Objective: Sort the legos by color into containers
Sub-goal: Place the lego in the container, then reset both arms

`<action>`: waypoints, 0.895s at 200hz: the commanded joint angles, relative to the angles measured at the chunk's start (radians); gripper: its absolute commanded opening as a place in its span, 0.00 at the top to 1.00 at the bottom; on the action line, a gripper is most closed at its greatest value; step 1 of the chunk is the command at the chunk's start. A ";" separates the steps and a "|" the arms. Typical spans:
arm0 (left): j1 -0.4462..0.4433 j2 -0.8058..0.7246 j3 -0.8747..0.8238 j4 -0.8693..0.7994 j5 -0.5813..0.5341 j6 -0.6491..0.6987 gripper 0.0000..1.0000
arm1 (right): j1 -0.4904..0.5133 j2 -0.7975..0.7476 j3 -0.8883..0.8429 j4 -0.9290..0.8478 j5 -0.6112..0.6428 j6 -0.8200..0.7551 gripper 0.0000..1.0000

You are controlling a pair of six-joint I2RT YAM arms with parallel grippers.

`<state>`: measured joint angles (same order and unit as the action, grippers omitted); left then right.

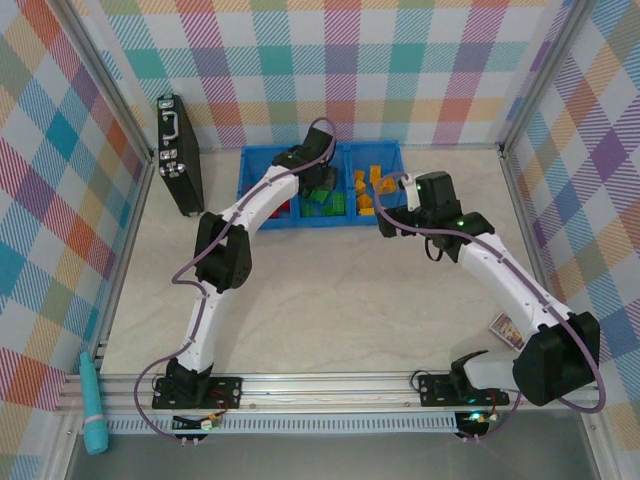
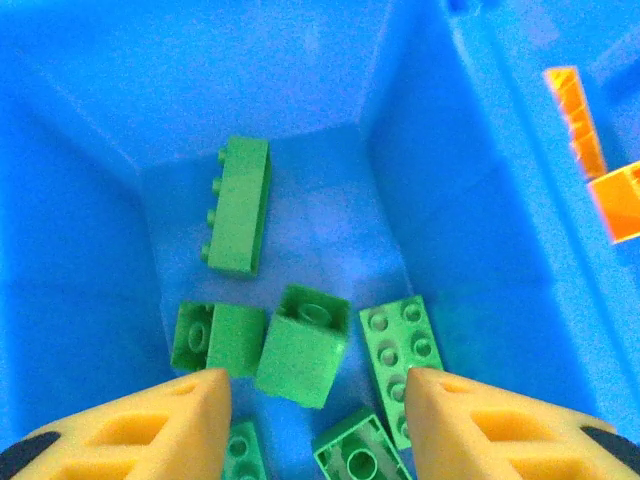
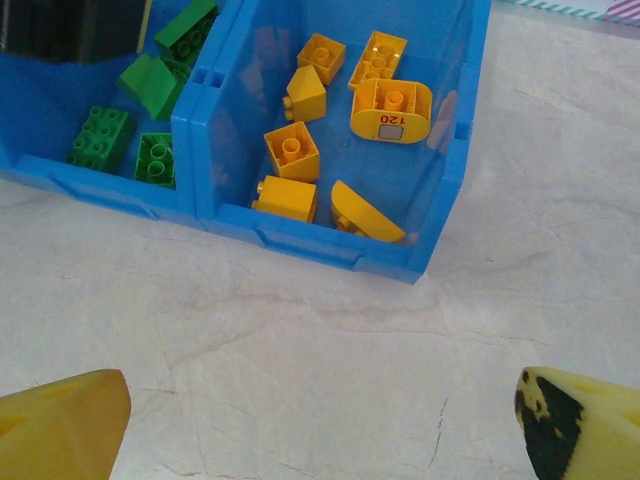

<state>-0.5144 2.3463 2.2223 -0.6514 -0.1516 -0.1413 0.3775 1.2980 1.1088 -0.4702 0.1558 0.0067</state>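
Observation:
The three joined blue containers (image 1: 262, 153) stand at the back of the table. Red legos (image 1: 283, 210) lie in the left bin, green legos (image 1: 325, 203) in the middle one and yellow-orange legos (image 1: 365, 185) in the right one. My left gripper (image 2: 318, 385) hangs open inside the middle bin (image 2: 90, 300), and nothing is between its fingers. Several green legos lie on the bin floor below it, a green cube (image 2: 302, 345) nearest the tips. My right gripper (image 3: 320, 400) is wide open and holds nothing. It hovers over bare table just in front of the bin of yellow-orange legos (image 3: 292, 150).
A black case with a handle (image 1: 180, 155) leans at the back left, beside the containers. A small printed card (image 1: 507, 328) lies on the table by the right arm. A teal tool (image 1: 93, 405) rests on the front rail at the left. Checkered walls close in three sides.

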 commanded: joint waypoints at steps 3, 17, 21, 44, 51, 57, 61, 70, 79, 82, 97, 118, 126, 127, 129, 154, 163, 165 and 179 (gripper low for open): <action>0.016 -0.113 0.029 0.001 -0.014 0.070 0.48 | -0.033 -0.003 0.002 0.045 -0.014 -0.013 0.01; 0.023 -0.210 -0.024 0.031 -0.031 0.120 0.45 | -0.061 -0.003 -0.022 0.066 -0.035 -0.010 0.01; 0.028 -0.245 -0.057 0.048 -0.022 0.130 0.44 | -0.070 -0.003 -0.030 0.075 -0.045 -0.011 0.01; 0.084 -0.483 -0.303 0.192 0.033 0.143 0.36 | -0.098 0.006 -0.053 0.098 -0.074 -0.013 0.01; 0.105 -0.550 -0.389 0.231 0.045 0.149 0.33 | -0.101 0.006 -0.056 0.101 -0.066 -0.014 0.01; 0.126 -0.617 -0.472 0.260 0.049 0.163 0.30 | -0.103 0.006 -0.061 0.106 -0.059 -0.013 0.01; 0.140 -0.667 -0.532 0.294 0.051 0.178 0.28 | -0.104 0.005 -0.065 0.111 -0.058 -0.013 0.01; 0.172 -0.763 -0.679 0.362 0.050 0.212 0.23 | -0.106 0.001 -0.081 0.130 -0.053 -0.013 0.01; 0.212 -0.856 -0.831 0.462 0.052 0.230 0.19 | -0.108 0.002 -0.094 0.150 -0.047 -0.009 0.01; 0.226 -0.886 -0.882 0.486 0.057 0.233 0.18 | -0.108 0.005 -0.096 0.152 -0.046 -0.007 0.01; 0.303 -1.029 -1.112 0.598 0.061 0.206 0.16 | -0.109 0.029 -0.072 0.121 -0.056 0.002 0.01; 0.385 -1.202 -1.406 0.769 0.053 0.174 0.11 | -0.108 0.063 -0.049 0.094 -0.106 0.006 0.01; 0.406 -1.244 -1.497 0.846 0.045 0.174 0.10 | -0.108 0.071 -0.049 0.094 -0.114 0.007 0.01; 0.407 -1.248 -1.511 0.855 0.044 0.174 0.10 | -0.108 0.071 -0.049 0.096 -0.114 0.008 0.01; 0.411 -1.256 -1.534 0.871 0.039 0.173 0.09 | -0.108 0.072 -0.050 0.097 -0.113 0.008 0.01; 0.464 -1.267 -1.696 1.000 0.036 0.139 0.09 | -0.109 0.062 -0.080 0.123 -0.106 0.008 0.01; 0.477 -1.241 -1.746 1.064 0.038 0.131 0.09 | -0.110 0.054 -0.092 0.127 -0.105 0.003 0.01; 0.479 -1.235 -1.755 1.080 0.036 0.130 0.09 | -0.108 0.052 -0.093 0.128 -0.104 0.001 0.01; 0.494 -1.172 -1.817 1.193 0.053 0.138 0.09 | -0.109 0.035 -0.108 0.121 -0.080 -0.001 0.01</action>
<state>-0.0521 1.1179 0.4709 0.2352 -0.1169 0.0147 0.2733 1.3693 1.0271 -0.3710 0.0700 0.0109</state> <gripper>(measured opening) 0.912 0.988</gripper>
